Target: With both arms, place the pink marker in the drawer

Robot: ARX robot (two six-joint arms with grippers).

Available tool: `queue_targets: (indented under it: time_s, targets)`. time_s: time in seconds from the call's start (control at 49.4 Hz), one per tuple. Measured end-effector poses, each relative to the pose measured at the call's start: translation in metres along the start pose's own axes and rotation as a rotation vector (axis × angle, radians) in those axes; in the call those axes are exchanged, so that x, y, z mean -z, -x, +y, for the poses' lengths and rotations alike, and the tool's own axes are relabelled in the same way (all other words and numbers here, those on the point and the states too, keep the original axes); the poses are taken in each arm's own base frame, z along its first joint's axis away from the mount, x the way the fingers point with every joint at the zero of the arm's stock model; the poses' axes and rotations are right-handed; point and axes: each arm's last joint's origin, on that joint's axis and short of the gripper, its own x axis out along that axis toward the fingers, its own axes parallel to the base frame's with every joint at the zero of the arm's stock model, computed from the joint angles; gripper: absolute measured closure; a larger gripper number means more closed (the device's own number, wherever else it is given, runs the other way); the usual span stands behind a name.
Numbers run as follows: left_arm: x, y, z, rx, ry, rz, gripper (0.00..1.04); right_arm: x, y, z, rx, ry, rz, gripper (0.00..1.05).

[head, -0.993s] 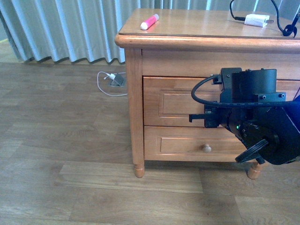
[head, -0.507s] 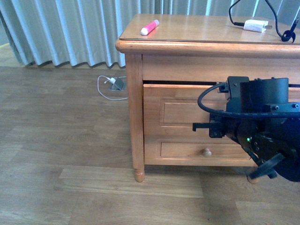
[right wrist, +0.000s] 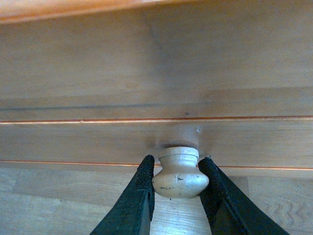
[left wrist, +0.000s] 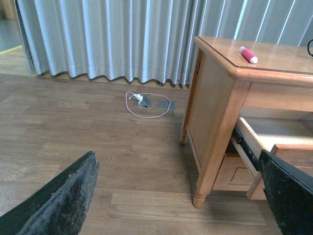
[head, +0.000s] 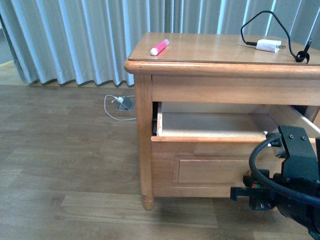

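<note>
Pale pleated curtains hang behind a wood-plank floor, where a white cable lies looped by a small floor socket. Seen only from its own wrist camera, the left tool has its two fingers spread wide with nothing between them. Right of the cable stands the honey-coloured cabinet. The pink marker lies on its top near the left edge, well apart from the white charger plug at the right. Under the top, the drawer stands open, its pale inside showing. At lower right, the right arm faces the drawer front. The right tool is clamped on the round knob, one finger on each side.
</note>
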Motion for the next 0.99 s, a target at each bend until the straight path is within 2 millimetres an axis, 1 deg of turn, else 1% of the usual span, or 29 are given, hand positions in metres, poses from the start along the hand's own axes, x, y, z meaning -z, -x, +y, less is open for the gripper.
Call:
queue_targets:
  time_s: [0.101,0.182,0.203,0.243,0.304,0.385,0.426,0.446,0.486,0.547,0.588,0.608,0.709,0.79,0.932,0.993]
  targets:
    - [0.000,0.000,0.000,0.000,0.000,0.000,0.06,0.006,0.011,-0.001,-0.006,0.012,0.008,0.66]
    - [0.000,0.000,0.000,0.000,0.000,0.000,0.06,0.011,0.024,-0.003,-0.005,0.012,0.022,0.52]
    - [0.000,0.000,0.000,0.000,0.000,0.000,0.06,0.011,0.026,-0.004,-0.006,0.011,0.024,0.50]
    - [0.000,0.000,0.000,0.000,0.000,0.000,0.06,0.010,0.038,-0.005,-0.014,0.007,0.030,0.41]
    - [0.000,0.000,0.000,0.000,0.000,0.000,0.06,0.007,0.054,-0.007,-0.022,0.000,0.029,0.30]
    - [0.000,0.000,0.000,0.000,0.000,0.000,0.06,0.003,0.072,-0.009,-0.038,-0.010,0.021,0.20]
    - [0.000,0.000,0.000,0.000,0.000,0.000,0.06,-0.001,0.085,-0.011,-0.048,-0.016,0.016,0.13]
    - [0.000,0.000,0.000,0.000,0.000,0.000,0.06,-0.003,0.094,-0.012,-0.054,-0.022,0.014,0.08]
    - [0.000,0.000,0.000,0.000,0.000,0.000,0.06,-0.005,0.104,-0.014,-0.062,-0.027,0.012,0.06]
    - [0.000,0.000,0.000,0.000,0.000,0.000,0.06,-0.008,0.122,-0.017,-0.074,-0.037,0.005,0.09]
    - [0.000,0.000,0.000,0.000,0.000,0.000,0.06,-0.012,0.135,-0.020,-0.080,-0.042,-0.005,0.09]
    - [0.000,0.000,0.000,0.000,0.000,0.000,0.06,-0.013,0.138,-0.020,-0.083,-0.044,-0.008,0.09]
    - [0.000,0.000,0.000,0.000,0.000,0.000,0.06,-0.025,0.168,-0.027,-0.093,-0.054,-0.060,0.08]
    - [0.000,0.000,0.000,0.000,0.000,0.000,0.06,-0.029,0.191,-0.030,-0.106,-0.058,-0.095,0.08]
    - [0.000,0.000,0.000,0.000,0.000,0.000,0.06,-0.030,0.218,-0.032,-0.132,-0.054,-0.140,0.08]
    - [0.000,0.000,0.000,0.000,0.000,0.000,0.06,-0.031,0.224,-0.032,-0.120,-0.068,-0.166,0.08]
